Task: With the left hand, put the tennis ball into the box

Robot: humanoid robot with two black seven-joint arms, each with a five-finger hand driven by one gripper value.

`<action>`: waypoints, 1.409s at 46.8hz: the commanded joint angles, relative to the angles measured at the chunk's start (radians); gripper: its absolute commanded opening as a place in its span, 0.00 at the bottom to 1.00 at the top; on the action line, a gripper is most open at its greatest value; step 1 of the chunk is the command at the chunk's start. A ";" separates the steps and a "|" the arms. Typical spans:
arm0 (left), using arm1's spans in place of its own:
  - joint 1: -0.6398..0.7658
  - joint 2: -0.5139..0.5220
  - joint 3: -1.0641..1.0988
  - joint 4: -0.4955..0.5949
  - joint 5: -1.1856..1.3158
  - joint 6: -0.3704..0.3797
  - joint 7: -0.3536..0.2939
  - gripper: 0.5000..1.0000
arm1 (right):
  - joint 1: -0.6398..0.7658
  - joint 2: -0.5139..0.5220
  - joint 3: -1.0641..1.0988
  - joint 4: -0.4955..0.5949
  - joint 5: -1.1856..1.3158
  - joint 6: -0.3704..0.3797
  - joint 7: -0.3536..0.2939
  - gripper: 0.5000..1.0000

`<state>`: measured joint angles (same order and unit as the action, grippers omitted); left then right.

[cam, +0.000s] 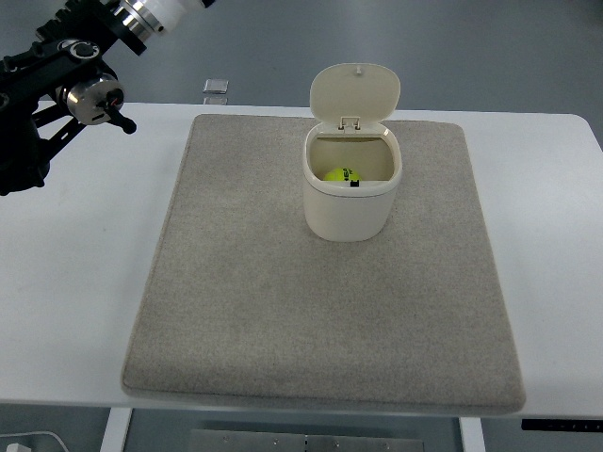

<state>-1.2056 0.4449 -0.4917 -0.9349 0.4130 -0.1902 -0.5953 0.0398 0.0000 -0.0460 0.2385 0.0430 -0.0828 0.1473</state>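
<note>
A yellow-green tennis ball (342, 175) lies inside the cream box (347, 212), which stands upright on the far middle of the grey mat (283, 311). The box's hinged lid (355, 91) is open and tipped back. My left arm (26, 141) is black and sits at the far left over the white table, well away from the box. Its fingers are relaxed and hold nothing, and part of the hand is cut off by the picture's edge. The right arm is out of view.
The mat lies on a white table (85, 282) with bare strips on both sides. A small clear object (216, 87) lies beyond the table's far edge. The table's near edge runs along the bottom of the picture.
</note>
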 commanded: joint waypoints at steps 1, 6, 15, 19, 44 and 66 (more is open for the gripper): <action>0.021 -0.003 -0.050 0.089 -0.089 -0.014 -0.001 0.73 | 0.000 0.000 0.000 -0.001 0.000 0.000 0.000 0.88; 0.050 -0.009 -0.085 0.172 -0.200 -0.055 -0.003 0.73 | 0.000 0.000 0.000 -0.001 0.000 0.000 0.000 0.88; 0.138 -0.077 -0.122 0.303 -0.275 -0.103 -0.015 0.74 | 0.000 0.000 0.000 -0.001 0.000 0.000 0.000 0.88; 0.175 -0.110 -0.142 0.344 -0.276 -0.110 -0.016 0.74 | 0.000 0.000 0.000 0.001 0.000 0.000 0.000 0.88; 0.270 -0.204 -0.146 0.461 -0.276 -0.158 -0.016 0.74 | 0.000 0.000 0.000 -0.001 0.000 0.000 0.000 0.88; 0.294 -0.310 -0.237 0.596 -0.336 -0.196 -0.016 0.75 | 0.000 0.000 0.000 0.001 0.000 0.000 0.000 0.88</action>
<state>-0.9196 0.1679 -0.7338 -0.3458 0.0779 -0.3874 -0.6108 0.0397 0.0000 -0.0461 0.2380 0.0430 -0.0828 0.1472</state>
